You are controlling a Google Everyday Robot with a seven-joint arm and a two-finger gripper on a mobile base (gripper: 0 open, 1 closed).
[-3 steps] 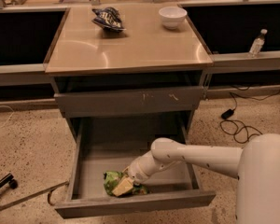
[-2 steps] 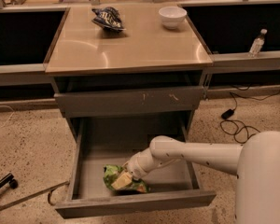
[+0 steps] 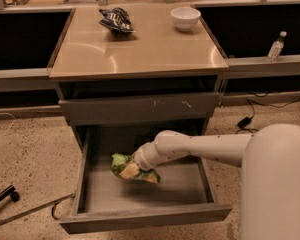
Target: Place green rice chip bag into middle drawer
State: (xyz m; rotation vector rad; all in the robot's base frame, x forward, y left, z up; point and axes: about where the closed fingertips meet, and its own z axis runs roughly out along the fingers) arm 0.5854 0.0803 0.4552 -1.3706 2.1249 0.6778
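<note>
The bright green glossy rice chip bag [image 3: 119, 164] is gripped by the two-finger gripper [image 3: 136, 166] at the end of the white arm [image 3: 205, 146] and is held inside the pulled-out wide grey metal middle drawer [image 3: 145, 218], left of centre and seemingly just above its floor. A dark blue-and-white snack bag [image 3: 116, 20] and a white bowl [image 3: 185, 18] are seen well apart on the beige tabletop [image 3: 140, 51] above.
</note>
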